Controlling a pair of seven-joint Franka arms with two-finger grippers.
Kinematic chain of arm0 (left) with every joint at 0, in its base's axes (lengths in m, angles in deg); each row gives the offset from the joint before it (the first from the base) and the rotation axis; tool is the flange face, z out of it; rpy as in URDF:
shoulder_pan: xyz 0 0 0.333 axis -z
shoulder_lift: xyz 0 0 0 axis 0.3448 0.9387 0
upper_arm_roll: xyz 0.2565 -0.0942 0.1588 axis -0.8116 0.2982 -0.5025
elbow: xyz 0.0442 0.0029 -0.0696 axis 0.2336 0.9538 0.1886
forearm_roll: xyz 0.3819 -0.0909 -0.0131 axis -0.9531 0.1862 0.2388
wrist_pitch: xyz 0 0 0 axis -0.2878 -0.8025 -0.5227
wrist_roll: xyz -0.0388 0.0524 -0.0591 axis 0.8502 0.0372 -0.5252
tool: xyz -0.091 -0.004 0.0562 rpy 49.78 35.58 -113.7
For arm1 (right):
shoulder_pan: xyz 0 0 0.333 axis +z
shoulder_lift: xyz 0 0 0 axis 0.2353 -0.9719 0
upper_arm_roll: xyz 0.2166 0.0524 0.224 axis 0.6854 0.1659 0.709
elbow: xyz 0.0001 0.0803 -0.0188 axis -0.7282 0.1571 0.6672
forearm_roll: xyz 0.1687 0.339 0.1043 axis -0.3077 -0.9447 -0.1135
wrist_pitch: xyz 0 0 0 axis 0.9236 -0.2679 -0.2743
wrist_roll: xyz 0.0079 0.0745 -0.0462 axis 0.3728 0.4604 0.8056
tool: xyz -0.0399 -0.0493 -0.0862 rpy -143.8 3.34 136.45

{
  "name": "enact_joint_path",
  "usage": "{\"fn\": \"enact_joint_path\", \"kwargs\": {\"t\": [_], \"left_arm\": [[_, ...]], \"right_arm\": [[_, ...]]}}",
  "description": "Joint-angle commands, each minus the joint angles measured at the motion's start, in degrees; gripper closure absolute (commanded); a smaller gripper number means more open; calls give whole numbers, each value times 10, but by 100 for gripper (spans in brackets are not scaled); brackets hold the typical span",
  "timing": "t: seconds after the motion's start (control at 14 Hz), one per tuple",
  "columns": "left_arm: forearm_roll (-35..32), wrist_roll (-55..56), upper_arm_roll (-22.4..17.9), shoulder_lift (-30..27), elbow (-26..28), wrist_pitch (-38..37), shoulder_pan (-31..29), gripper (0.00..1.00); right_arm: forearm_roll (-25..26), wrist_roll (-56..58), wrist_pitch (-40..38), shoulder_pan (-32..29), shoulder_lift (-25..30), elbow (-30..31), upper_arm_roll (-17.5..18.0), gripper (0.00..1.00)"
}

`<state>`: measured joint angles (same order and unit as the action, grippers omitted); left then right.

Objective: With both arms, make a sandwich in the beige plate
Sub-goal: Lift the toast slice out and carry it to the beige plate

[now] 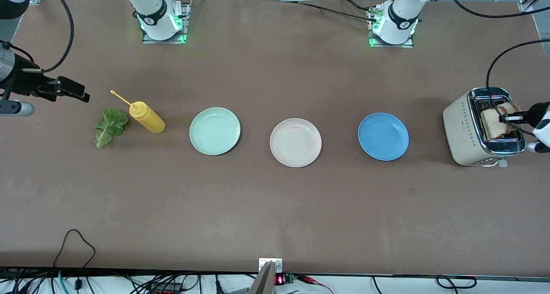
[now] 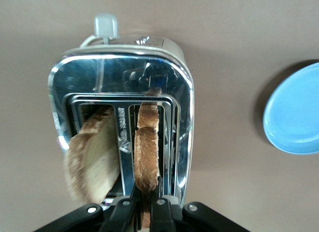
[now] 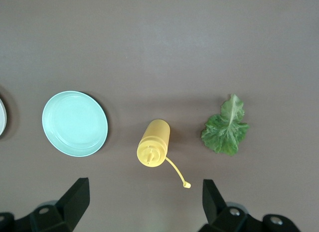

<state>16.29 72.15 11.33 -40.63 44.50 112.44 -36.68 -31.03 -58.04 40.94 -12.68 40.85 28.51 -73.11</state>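
Here, front view: three plates sit in a row mid-table, mint-green plate toward the right arm's end, beige plate in the middle, blue plate toward the left arm's end. The beige plate has nothing on it. A lettuce leaf lies just beside a yellow squeeze bottle standing upright, near the right arm's end. A toaster stands at the left arm's end with two bread slices sticking up from its slots. The left gripper is over the toaster, pinched on one slice. The right gripper waits in the air near the leaf, jaws wide.

Left wrist view: the left gripper fingers clamp the edge of the toasted slice in one slot; the second slice leans in the other slot. Blue plate edge shows.

Right wrist view: the right gripper fingers stand wide apart, holding nothing, over the bottle; leaf and mint-green plate lie below.
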Motion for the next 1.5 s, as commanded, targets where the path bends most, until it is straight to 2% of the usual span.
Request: {"fn": "enact_joint_path", "kwargs": {"t": [0.0, 0.14, 0.29, 0.5, 0.57, 0.71, 0.86, 1.07, 1.21, 1.43], "left_arm": [[30, -17, 8, 4, -103, -78, 3, 99], [32, -10, 38, 2, -140, -129, 3, 99], [34, -3, 80, -14, -153, -191, 4, 99], [36, 63, 194, -27, -153, -233, 4, 99], [61, 105, 240, -27, -144, -235, 4, 99], [114, 193, 297, -1, -136, -222, 19, 99], [150, 256, 306, 39, -132, -172, 69, 99], [161, 304, 306, 114, -131, -113, 139, 99], [202, 335, 306, 158, -128, -75, 156, 99], [214, 350, 306, 162, -68, 55, 191, 99]], "right_arm": [[-1, -3, 5, 1, 2, -8, 2, 0], [2, -3, 14, -2, 0, -8, 1, 0], [15, -3, 18, -5, 0, -7, 0, 0], [34, -3, 25, -6, -9, -6, 0, 0], [34, -3, 25, -8, -14, -6, 0, 0], [34, -3, 24, -12, -15, -6, 0, 0], [34, -3, 20, -11, -14, -6, 0, 0], [33, -4, 19, -10, -14, -6, 0, 0], [26, -5, 25, -14, -19, -6, 0, 0], [24, 1, 21, -13, -36, -6, 0, 0]]}}
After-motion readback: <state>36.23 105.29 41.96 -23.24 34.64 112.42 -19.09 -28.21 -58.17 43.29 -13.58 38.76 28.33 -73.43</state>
